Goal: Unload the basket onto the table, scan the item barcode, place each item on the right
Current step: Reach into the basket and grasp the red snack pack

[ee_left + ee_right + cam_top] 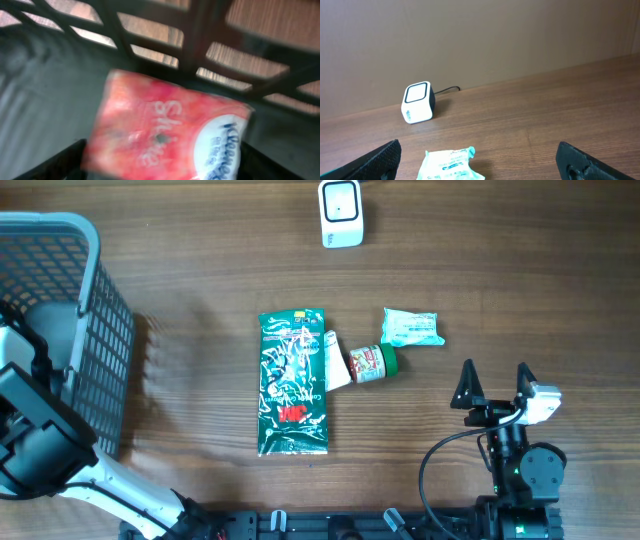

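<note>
Your left arm (40,435) reaches down into the basket (105,310) at the left edge of the table (200,260). From overhead you cannot see its gripper or what it is working on. The left wrist camera gives you the only view.

There, the red tissue pack (165,135) lies on the basket floor, close against the mesh wall. It sits directly in front of the left gripper (162,167) and is tilted across the view. Its near edge falls between the two dark fingers (57,162), which show in the lower corners. The fingers stand wide, about as far apart as the pack is broad. The picture is blurred, so you cannot tell whether they press on the pack or only flank it.

The scanner (341,212) stands at the far edge of the table, well apart from the basket and the pack.

Your right gripper (495,380) hovers over bare wood at the near right. Its jaws are spread wide and hold nothing. Its camera looks past a teal pack (451,163) toward the scanner. In mid-table you have a green packet (292,383) with a white tube (335,360) touching its right edge. A small jar (372,362) lies on its side against the tube.
</note>
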Robot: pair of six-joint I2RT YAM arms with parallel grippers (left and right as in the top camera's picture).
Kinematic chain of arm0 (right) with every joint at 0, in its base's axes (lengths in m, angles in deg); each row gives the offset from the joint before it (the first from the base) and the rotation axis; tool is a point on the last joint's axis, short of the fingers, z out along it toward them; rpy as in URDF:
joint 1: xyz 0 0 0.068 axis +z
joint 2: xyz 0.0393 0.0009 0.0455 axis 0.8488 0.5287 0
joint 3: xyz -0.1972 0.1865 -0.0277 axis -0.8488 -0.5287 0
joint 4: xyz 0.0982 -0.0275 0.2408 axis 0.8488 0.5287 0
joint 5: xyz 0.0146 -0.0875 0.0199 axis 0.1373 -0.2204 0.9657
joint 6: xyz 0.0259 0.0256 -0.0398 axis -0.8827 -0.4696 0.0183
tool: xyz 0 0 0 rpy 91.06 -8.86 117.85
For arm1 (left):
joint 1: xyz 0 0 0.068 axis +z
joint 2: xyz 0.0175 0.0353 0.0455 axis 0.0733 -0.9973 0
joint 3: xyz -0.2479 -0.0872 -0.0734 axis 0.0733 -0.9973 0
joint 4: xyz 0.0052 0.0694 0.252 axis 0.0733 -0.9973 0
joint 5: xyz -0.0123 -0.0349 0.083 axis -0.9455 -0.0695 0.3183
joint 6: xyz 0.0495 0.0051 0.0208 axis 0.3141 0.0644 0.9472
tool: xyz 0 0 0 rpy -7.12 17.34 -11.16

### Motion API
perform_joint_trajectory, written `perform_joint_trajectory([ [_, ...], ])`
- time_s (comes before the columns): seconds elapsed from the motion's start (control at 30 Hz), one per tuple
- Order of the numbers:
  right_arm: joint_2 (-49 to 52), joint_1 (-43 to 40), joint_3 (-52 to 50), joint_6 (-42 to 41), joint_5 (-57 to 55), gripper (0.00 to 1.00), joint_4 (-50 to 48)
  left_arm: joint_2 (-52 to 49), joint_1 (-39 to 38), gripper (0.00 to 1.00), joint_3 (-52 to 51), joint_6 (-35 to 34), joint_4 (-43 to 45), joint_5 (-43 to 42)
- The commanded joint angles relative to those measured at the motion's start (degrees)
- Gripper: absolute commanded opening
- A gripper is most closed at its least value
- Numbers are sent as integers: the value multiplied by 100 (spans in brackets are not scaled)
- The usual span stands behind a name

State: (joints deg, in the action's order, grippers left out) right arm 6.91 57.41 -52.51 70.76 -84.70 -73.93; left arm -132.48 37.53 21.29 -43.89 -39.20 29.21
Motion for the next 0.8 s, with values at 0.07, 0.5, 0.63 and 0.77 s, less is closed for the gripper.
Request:
perform_joint_trajectory([
  [0.07, -31, 22, -7, 105, 26, 100, -22, -219, 44, 45, -33, -22, -61, -109],
  [0.5, -31, 22, -7, 105, 24, 100, -22, 741, 37, 28, 1805, 286, -2391, -1292],
  [0.63, -31, 22, -7, 105, 24, 100, -22, 1917, 9, 29, 2277, 435, -2715, -2216],
  [0.77, -28, 22, -7, 105, 24, 100, -22, 3300, -358, 29, 2304, 433, -2498, -3646],
])
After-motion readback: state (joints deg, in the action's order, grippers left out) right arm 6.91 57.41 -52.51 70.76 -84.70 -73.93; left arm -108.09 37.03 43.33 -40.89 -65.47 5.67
